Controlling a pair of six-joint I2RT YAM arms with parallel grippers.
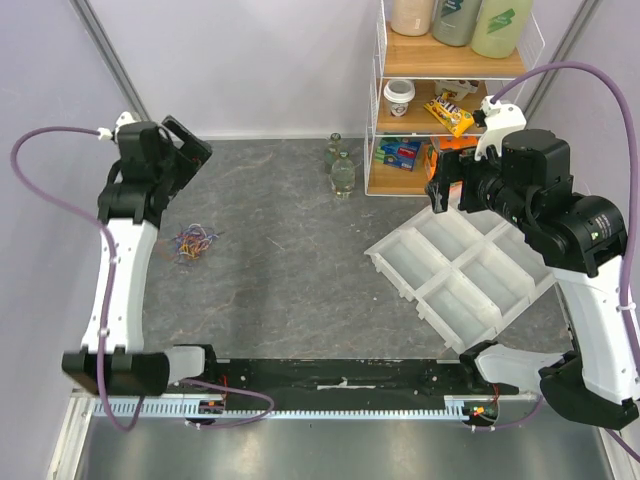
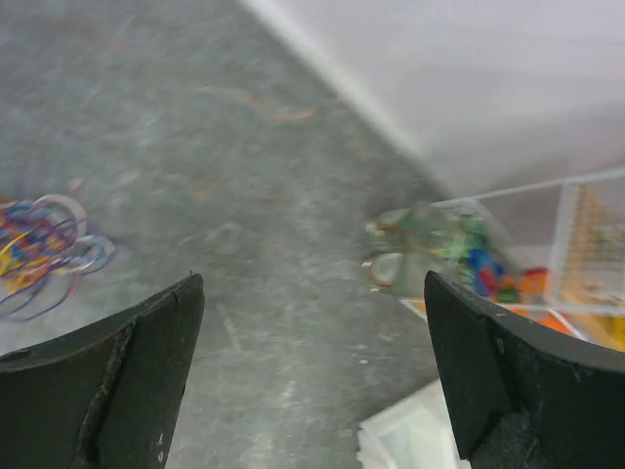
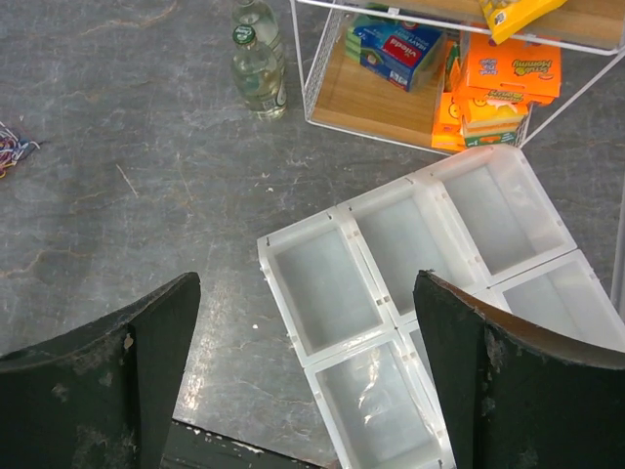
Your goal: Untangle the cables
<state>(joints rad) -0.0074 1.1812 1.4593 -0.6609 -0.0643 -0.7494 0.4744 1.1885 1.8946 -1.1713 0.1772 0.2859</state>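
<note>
Top cam's parked high behind the arm bases [image 1: 190,362], looking down on the whole tabletop [image 1: 290,260]. Left wrist cam sits up at 10 o'clock, low and tilted, peering across toward 3, kinda blurry. Right wrist cam's at 2 o'clock, higher, pointing almost straight down. All three share the cables [image 1: 195,242], the bottles [image 1: 341,172] and the white tray [image 1: 392,272] (just a corner in the left one).
</note>
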